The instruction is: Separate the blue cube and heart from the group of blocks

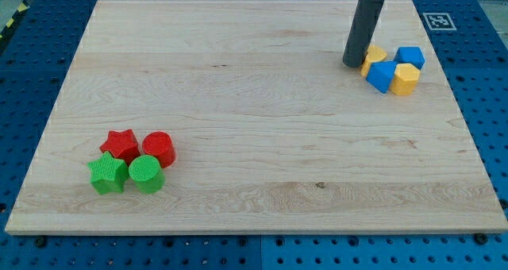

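Note:
My tip (353, 64) rests on the board at the view's upper right, against the left side of a group of four blocks. The nearest is a yellow block (375, 56), which touches or nearly touches the rod. Just below it is a blue triangle block (381, 76). The blue cube (410, 58) is on the group's right side, and a second yellow block (406, 79) lies below it. The four blocks are packed tightly together.
A second group sits at the view's lower left: a red star (121, 145), a red cylinder (158, 148), a green star (108, 174) and a green cylinder (147, 174). The wooden board's (254, 127) right edge is close to the blue and yellow group.

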{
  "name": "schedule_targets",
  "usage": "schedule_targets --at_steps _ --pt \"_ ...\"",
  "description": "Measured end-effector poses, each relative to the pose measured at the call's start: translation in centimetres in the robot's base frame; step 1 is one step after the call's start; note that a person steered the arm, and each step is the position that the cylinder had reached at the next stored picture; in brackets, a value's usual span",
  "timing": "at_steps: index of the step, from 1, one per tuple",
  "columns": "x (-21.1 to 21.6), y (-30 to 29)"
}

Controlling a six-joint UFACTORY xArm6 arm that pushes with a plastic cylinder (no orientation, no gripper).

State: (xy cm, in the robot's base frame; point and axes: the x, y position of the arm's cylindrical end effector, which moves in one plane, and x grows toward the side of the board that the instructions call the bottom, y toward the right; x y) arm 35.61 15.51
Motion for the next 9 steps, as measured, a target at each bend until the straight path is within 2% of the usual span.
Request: schedule_targets --at_steps 1,2,3,5,6,7,9 --pt "-0.4 -1.4" --pt "-5.2 -5.7" --pt "-9.2 -3.1" --pt "-9.0 11.8" --pt "-6.1 17.0" --pt "-4.4 18.2" --pt "-4.1 18.2"
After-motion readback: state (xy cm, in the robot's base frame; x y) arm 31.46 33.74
